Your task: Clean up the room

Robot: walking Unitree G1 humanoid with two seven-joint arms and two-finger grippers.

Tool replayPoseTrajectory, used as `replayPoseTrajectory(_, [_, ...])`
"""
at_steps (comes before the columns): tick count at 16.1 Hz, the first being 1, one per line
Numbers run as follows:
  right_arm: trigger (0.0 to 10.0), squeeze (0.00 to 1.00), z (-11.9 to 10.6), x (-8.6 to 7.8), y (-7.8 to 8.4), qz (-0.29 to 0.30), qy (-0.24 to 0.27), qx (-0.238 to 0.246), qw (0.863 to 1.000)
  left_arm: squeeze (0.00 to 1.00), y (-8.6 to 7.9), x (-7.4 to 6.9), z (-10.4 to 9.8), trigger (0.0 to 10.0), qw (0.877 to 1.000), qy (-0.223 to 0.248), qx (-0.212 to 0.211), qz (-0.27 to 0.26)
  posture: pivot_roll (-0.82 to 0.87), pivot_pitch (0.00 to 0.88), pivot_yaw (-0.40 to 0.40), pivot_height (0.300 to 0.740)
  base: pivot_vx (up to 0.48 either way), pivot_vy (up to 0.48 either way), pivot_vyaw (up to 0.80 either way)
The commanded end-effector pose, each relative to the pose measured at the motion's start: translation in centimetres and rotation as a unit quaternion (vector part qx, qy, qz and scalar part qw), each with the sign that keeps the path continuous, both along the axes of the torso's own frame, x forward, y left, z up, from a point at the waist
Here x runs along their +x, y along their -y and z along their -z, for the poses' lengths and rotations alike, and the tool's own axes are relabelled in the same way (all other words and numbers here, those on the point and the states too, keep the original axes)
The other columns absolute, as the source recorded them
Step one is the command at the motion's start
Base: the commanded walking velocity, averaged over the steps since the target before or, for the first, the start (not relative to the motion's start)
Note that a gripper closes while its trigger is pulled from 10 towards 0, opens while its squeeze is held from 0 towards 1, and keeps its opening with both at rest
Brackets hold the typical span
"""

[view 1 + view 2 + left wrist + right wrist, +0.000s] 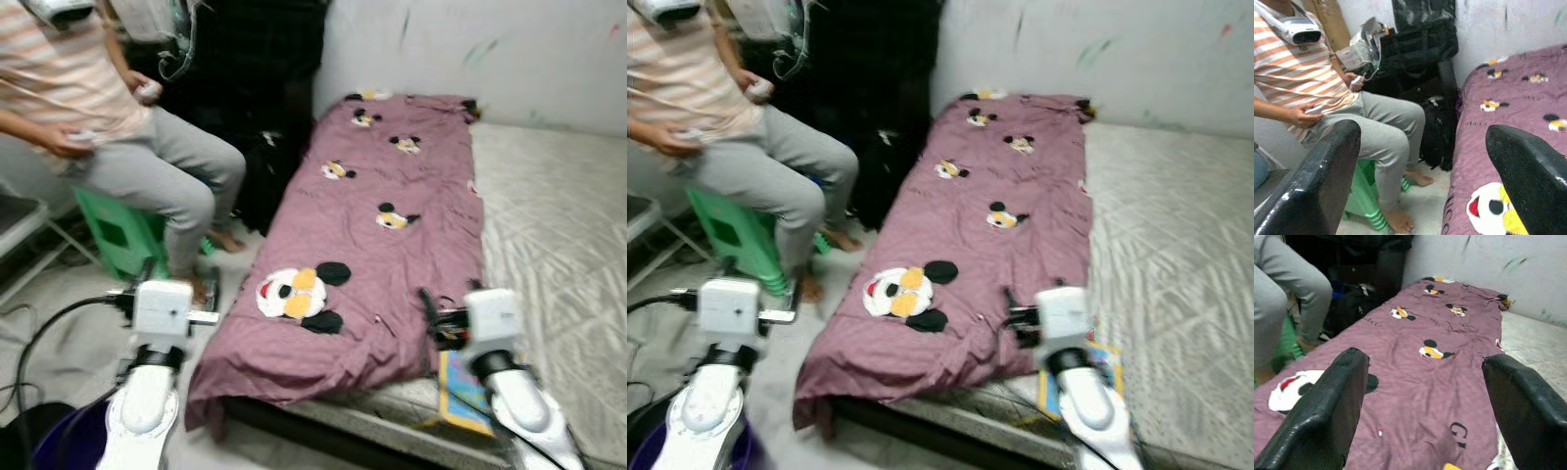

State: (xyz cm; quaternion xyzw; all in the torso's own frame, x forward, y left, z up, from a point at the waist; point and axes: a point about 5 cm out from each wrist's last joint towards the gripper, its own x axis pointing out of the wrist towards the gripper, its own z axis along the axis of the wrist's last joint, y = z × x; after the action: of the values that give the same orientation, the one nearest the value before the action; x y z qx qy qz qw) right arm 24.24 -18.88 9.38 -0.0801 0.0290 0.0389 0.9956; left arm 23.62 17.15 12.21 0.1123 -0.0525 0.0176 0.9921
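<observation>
while both arms hover unladen, entry: purple blanket spread along mattress (cartoon print); left gripper and right gripper jaws wide, empty. step: approach; next, likely grasp blanket edge.

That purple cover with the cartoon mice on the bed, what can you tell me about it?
The mauve cotton-looking blanket is printed with cartoon mouse faces, small ones along its length and one large face near the closer end. It lies spread lengthwise, wrinkled, along the left side of the pale quilted mattress, reaching the wall at the far end. Its near edge droops over the bed's corner toward the floor.
</observation>
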Motion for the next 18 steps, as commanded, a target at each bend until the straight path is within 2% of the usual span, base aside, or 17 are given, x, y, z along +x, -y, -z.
replayPoseTrajectory(1, [10.0,0.0,-0.22,0.43,-0.69,-0.008,0.005,0.013,1.0,0.0,-0.66,0.07,0.52,10.0,1.0,-0.016,0.002,-0.006,-0.11,0.0,-0.003,0.74,0.0,0.0,0.0])
replayPoseTrajectory(5, [10.0,0.0,-0.1,0.47,-0.69,-0.007,0.0,0.012,1.0,0.0,-0.85,0.15,0.61,10.0,1.0,-0.019,-0.009,-0.013,-0.11,0.0,-0.004,0.74,0.0,0.0,0.0])
replayPoseTrajectory(8, [10.0,0.0,-0.03,0.59,-0.71,-0.008,0.0,0.014,1.0,0.0,-0.8,0.3,0.69,10.0,1.0,-0.021,-0.018,-0.008,-0.11,0.0,-0.004,0.74,0.0,0.0,-0.8])
replayPoseTrajectory(12, [10.0,0.0,0.01,0.69,-0.75,-0.009,0.001,0.015,1.0,0.0,-0.44,0.35,0.6,10.0,1.0,-0.018,0.0,0.004,-0.11,0.0,-0.003,0.74,0.0,0.0,-0.8])
replayPoseTrajectory(18, [10.0,0.0,-0.02,0.72,-0.67,-0.008,0.0,0.015,1.0,0.0,-0.17,0.35,0.56,10.0,1.0,-0.018,-0.012,0.019,-0.12,0.0,-0.003,0.74,0.0,0.0,-0.21])
